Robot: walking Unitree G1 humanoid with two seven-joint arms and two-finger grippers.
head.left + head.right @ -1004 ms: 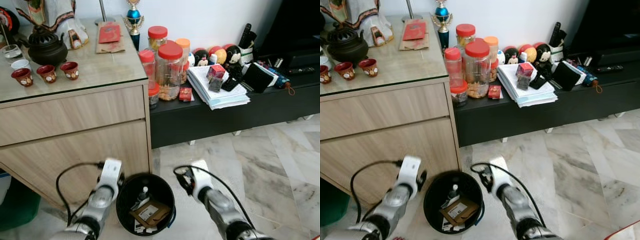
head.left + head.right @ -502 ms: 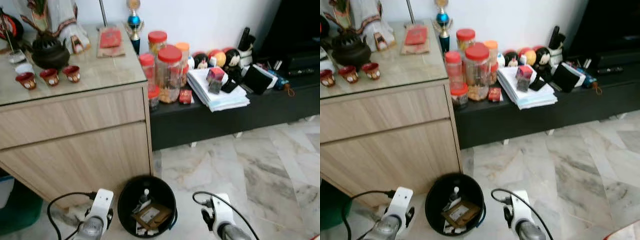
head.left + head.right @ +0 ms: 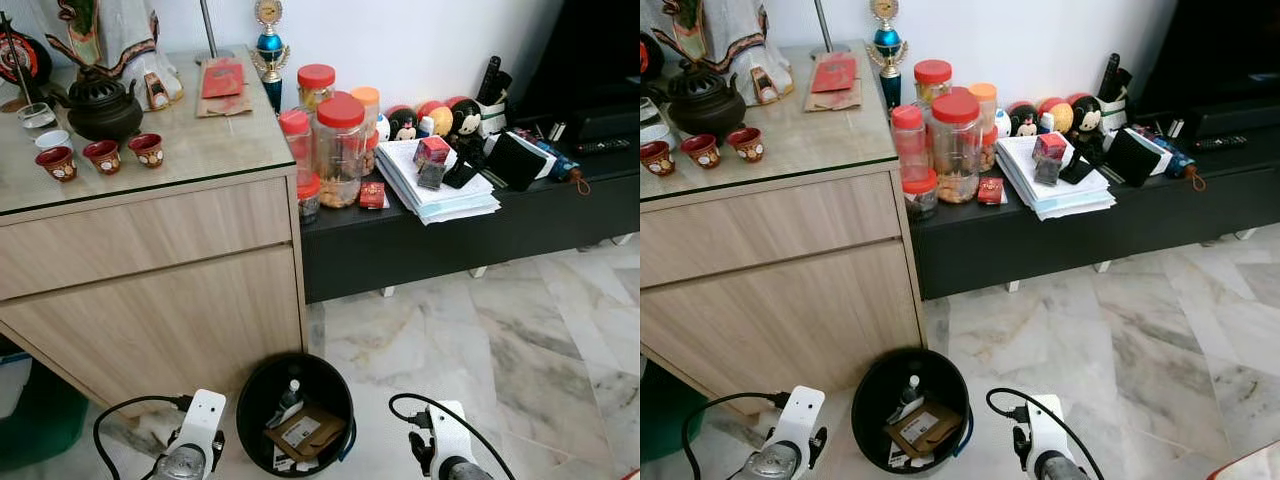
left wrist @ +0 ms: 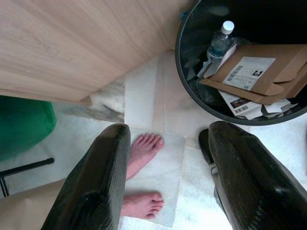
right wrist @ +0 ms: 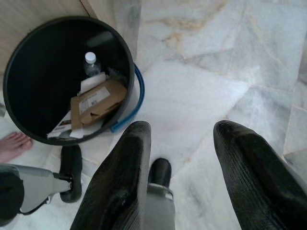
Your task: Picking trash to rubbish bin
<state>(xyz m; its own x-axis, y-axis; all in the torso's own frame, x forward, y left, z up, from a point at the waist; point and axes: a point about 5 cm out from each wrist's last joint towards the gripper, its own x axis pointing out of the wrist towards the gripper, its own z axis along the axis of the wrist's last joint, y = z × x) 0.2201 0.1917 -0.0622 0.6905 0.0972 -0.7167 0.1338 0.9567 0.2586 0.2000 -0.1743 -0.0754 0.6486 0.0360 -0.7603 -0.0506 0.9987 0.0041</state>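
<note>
A black round rubbish bin (image 3: 250, 385) stands on the marble floor beside the wooden cabinet. Inside lie a brown cardboard mailer (image 3: 300, 432), a clear plastic bottle (image 4: 218, 42) and white papers (image 4: 242, 103). My left arm (image 3: 192, 440) hangs low to the bin's left and my right arm (image 3: 445, 450) to its right. The left gripper (image 4: 165, 177) is open and empty, pointing down at the floor beside the bin. The right gripper (image 5: 180, 177) is also open and empty over the floor next to the bin (image 5: 29, 57).
A wooden cabinet (image 3: 150, 270) carries a teapot and red cups (image 3: 100, 155). A low black bench (image 3: 470, 235) holds jars (image 3: 340, 145), papers and toys. A green tub (image 3: 35, 420) sits at the left. A person's bare feet (image 4: 144, 153) stand beneath the left gripper.
Both arms have dropped lower, from flanking the bin's rim a second ago to hanging near the frame's bottom. The camera shifted slightly.
</note>
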